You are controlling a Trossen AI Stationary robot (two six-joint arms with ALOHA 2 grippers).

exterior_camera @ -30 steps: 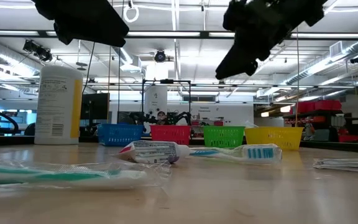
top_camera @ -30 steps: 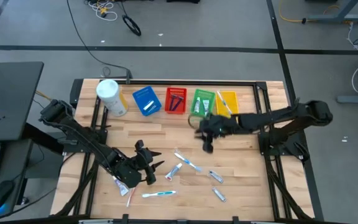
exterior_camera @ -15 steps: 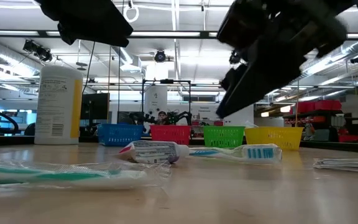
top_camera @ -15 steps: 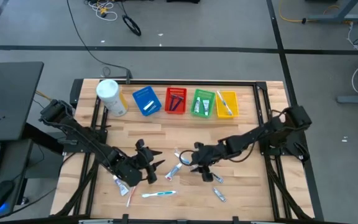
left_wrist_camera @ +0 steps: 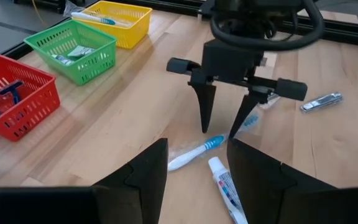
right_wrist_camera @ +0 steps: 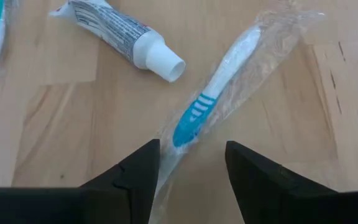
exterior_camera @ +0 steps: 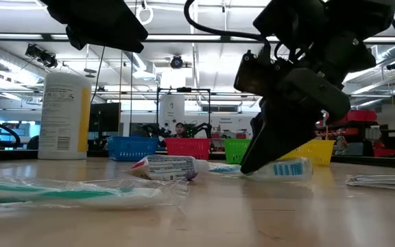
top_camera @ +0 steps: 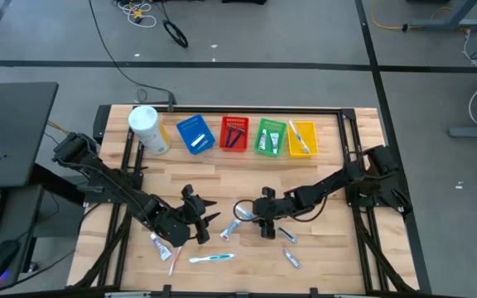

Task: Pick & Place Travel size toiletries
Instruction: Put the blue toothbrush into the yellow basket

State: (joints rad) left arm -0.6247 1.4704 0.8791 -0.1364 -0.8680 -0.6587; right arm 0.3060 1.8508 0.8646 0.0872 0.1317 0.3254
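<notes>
Right gripper [top_camera: 263, 229] stands lowered over the wrapped blue-white toothbrush [right_wrist_camera: 219, 93], jaws spread apart, one fingertip on each side of the brush's blue head end. Nothing is grasped; the toothbrush lies flat on the surface [top_camera: 321, 178] in its clear wrapper. In the left wrist view the same gripper [left_wrist_camera: 224, 132] shows both fingertips down at the surface, straddling the toothbrush [left_wrist_camera: 194, 152]. Whether the tips touch the wrapper cannot be told.

A white toothpaste tube [right_wrist_camera: 120, 37] with a white cap lies just beside the toothbrush, apart from it, cap toward the brush's middle. A second, teal-headed toothbrush [top_camera: 212, 258] lies near the toothpaste tube, on the side away from the baskets.

Left gripper [top_camera: 203, 225] hangs near the toothbrush, on the side opposite the right arm, jaws parted and empty.

Beyond the toothbrush, along the far edge of the surface, stand the blue basket [top_camera: 195, 133], red basket [top_camera: 234, 133], green basket [top_camera: 270, 136] and yellow basket [top_camera: 302, 137], with a white canister [top_camera: 148, 129] beside the blue one.
</notes>
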